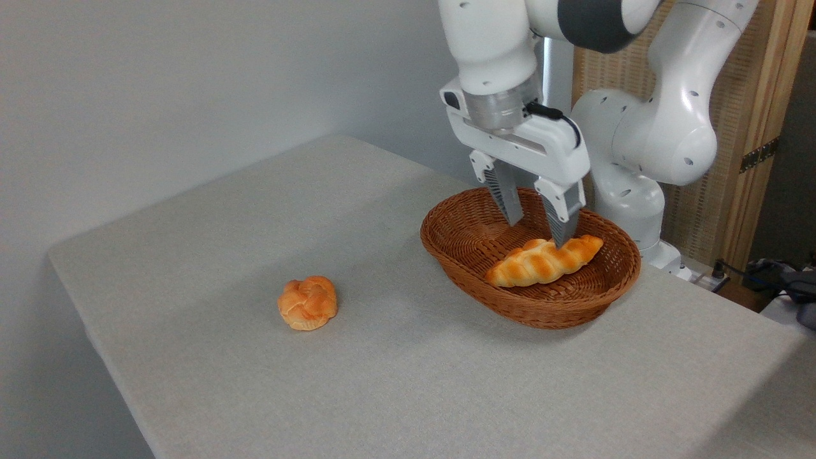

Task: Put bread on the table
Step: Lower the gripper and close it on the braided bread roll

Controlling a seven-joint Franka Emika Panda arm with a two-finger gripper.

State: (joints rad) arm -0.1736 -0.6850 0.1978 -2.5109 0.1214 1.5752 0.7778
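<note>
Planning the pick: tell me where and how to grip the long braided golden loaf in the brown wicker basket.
Grip the long braided golden loaf across its middle, from above. It lies flat and narrow, the brown wicker basket walls block the sides, and the open gripper already stands over it.
</note>
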